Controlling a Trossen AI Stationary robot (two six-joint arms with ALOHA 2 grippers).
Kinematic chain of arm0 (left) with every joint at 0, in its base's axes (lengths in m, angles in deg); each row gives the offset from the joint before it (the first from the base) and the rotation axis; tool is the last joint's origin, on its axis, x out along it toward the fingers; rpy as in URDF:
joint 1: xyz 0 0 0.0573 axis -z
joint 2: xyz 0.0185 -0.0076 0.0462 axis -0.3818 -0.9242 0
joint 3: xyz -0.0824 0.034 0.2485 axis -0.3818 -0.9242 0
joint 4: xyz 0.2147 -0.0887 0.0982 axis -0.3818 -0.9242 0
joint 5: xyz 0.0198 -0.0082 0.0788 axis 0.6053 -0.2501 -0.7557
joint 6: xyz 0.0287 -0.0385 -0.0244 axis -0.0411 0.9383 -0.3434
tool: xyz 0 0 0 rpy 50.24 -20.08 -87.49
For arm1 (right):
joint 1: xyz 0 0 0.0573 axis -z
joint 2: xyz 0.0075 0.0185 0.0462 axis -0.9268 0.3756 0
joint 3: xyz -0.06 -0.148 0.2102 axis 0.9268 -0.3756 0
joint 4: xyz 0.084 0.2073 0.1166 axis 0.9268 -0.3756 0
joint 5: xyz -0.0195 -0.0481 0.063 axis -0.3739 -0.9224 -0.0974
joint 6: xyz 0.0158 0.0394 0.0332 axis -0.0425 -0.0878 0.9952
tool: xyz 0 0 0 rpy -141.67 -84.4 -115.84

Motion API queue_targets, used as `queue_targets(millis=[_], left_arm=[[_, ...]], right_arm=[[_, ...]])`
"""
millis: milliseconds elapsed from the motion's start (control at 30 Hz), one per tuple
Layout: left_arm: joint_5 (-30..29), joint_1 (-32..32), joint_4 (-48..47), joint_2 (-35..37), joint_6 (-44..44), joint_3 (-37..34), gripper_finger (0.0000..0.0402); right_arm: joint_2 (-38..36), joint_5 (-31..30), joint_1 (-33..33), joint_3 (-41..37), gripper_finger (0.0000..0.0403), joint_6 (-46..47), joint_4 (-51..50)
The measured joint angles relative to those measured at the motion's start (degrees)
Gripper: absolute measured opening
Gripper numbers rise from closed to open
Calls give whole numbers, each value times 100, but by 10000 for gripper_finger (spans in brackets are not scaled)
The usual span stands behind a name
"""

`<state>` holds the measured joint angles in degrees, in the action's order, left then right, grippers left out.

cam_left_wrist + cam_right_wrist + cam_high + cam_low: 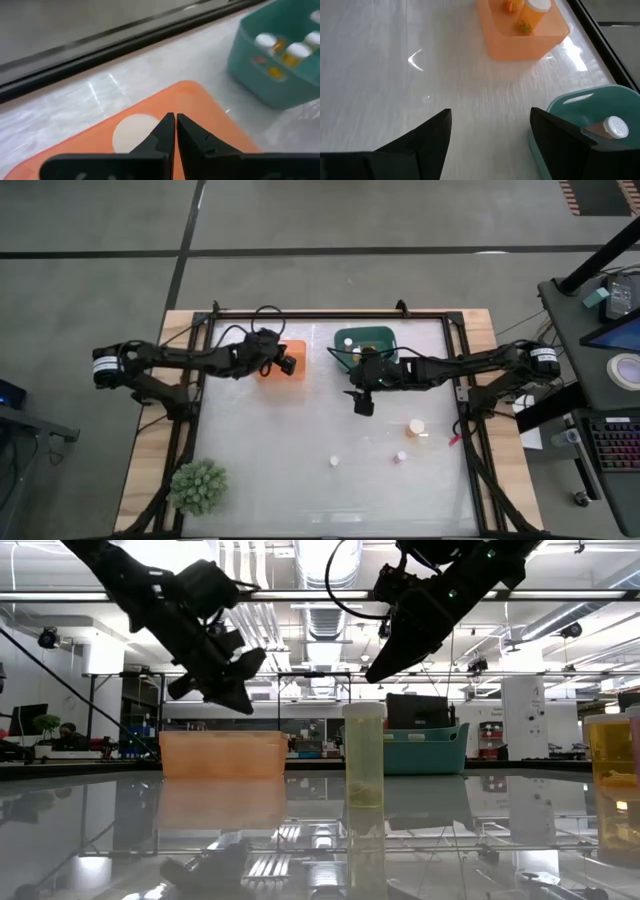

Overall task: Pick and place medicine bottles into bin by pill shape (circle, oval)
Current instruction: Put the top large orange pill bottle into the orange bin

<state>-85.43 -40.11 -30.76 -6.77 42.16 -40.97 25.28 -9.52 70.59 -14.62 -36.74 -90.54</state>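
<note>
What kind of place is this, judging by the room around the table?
Most likely a robotics lab or workshop. The low view shows exposed ceiling ducts and distant workbenches; the high view shows a desk with a keyboard beside the table.

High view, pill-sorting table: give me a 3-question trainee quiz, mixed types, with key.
1. True or false: the left end effector hangs over the orange bin.
2. How many medicine bottles stand loose on the table?
3. The right end effector is: A) open B) shut on a bottle C) inside the teal bin.

Key: 1 true. 2 three. 3 A.
</note>
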Motion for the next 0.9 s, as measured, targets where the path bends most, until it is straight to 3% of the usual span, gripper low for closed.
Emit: queue_targets(millis=[433, 900], left_arm=[[-10, -150, 3, -595, -10, -24, 0], [-4, -149, -772, -261, 288, -4, 0]], right_arm=[[0, 0, 0, 0, 260, -37, -43], [0, -1, 1, 0, 260, -39, -44]])
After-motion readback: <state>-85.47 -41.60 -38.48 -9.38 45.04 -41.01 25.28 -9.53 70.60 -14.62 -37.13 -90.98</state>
